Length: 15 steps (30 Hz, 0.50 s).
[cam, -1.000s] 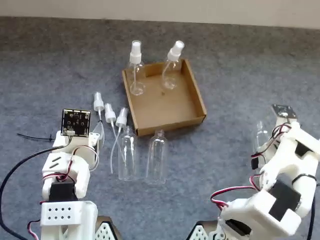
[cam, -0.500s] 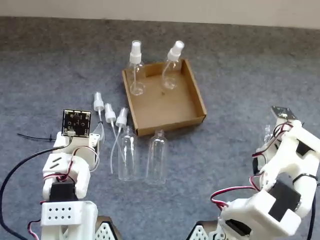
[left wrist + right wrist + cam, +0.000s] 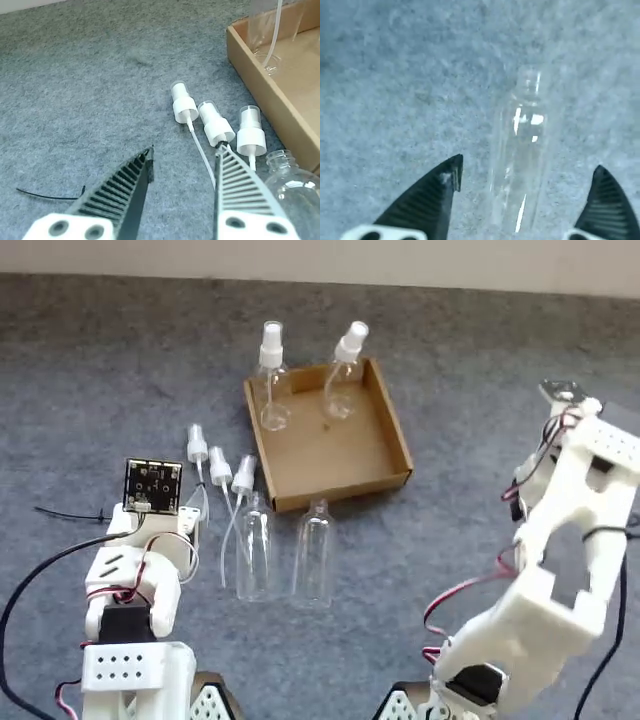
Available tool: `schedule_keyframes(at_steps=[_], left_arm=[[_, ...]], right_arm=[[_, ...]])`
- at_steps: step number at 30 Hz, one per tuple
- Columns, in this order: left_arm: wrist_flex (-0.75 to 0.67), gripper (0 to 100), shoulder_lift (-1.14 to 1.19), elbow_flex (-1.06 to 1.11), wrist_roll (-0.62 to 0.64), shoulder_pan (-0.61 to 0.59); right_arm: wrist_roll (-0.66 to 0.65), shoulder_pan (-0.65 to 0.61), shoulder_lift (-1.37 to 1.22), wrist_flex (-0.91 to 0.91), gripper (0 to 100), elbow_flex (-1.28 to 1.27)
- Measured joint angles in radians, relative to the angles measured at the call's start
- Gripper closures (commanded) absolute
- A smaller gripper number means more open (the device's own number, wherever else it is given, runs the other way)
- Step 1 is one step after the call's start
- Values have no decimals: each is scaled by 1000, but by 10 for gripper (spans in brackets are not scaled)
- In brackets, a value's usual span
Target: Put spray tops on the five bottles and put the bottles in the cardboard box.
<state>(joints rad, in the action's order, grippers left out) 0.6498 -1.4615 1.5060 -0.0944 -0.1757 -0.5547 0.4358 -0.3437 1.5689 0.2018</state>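
The right gripper (image 3: 526, 172) is held wide open over the grey carpet (image 3: 395, 75). A clear bottle (image 3: 522, 135) with no top is seen lying flat between its fingers, apart from both.

The left gripper (image 3: 185, 150) is also spread open, with nothing gripped, low over the carpet. Just beyond its fingertips three spray tops (image 3: 215, 122) are laid side by side, with their thin tubes trailing back toward the gripper. One tube runs close beside a fingertip.

Next to the spray tops two open bottles (image 3: 253, 545) are laid side by side, necks pointed at the near wall of the box (image 3: 398, 445) and just short of it.

Inside the box two capped bottles (image 3: 272, 380) are set against the far wall — one near the corner, the other toward the middle. The rest of the box floor is bare cardboard.

A black cable tie (image 3: 70, 513) is seen on the carpet beside the left arm (image 3: 135, 560). The right arm (image 3: 570, 510) is raised to the other side of the box, well apart from it.
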Motion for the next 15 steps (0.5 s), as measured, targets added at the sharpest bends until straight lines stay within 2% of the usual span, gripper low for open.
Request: schedule_keyframes(at_steps=[3,6,15], left_arm=[[0,811,0,0,0,0],[0,811,0,0,0,0],[0,811,0,0,0,0]], right_arm=[[0,3,-155,60,742,135],[-2,5,-264,112,743,236],[-46,26,-344,135,745,324]])
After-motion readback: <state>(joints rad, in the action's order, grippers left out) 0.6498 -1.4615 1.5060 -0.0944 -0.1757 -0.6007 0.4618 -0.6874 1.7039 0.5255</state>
